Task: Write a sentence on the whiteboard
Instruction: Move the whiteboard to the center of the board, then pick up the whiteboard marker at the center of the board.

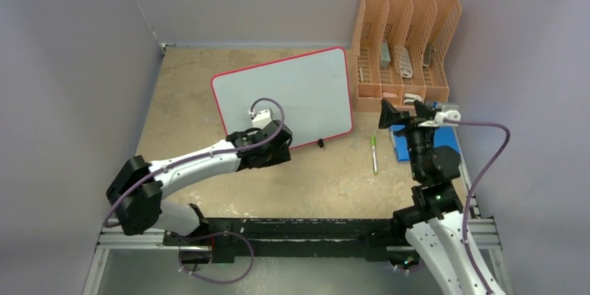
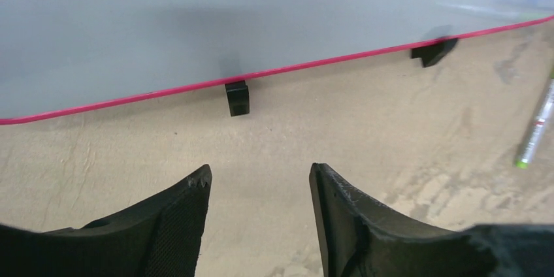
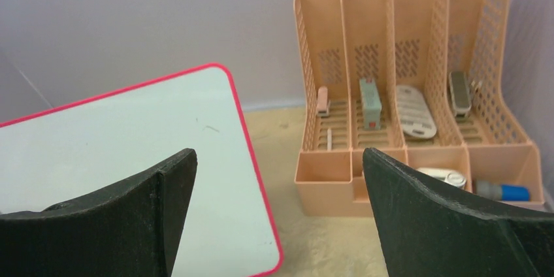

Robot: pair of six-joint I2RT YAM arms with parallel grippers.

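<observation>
The whiteboard [image 1: 292, 93] stands mid-table, pale grey-white with a thin red rim and small black clip feet [image 2: 238, 97]. Its surface looks blank; no green sentence shows in any view. A green marker [image 1: 373, 154] lies on the table right of the board and also shows in the left wrist view [image 2: 537, 130]. My left gripper [image 1: 275, 140] is open and empty just in front of the board's near edge [image 2: 260, 176]. My right gripper [image 1: 405, 110] is open and empty, raised right of the board [image 3: 279, 159]. The board's right corner shows in the right wrist view [image 3: 130, 133].
An orange slotted organiser [image 1: 407, 44] holding several small items stands at the back right [image 3: 418, 94]. A flat blue rectangle [image 1: 445, 140] lies under the right arm. Grey walls close the table on the left, back and right.
</observation>
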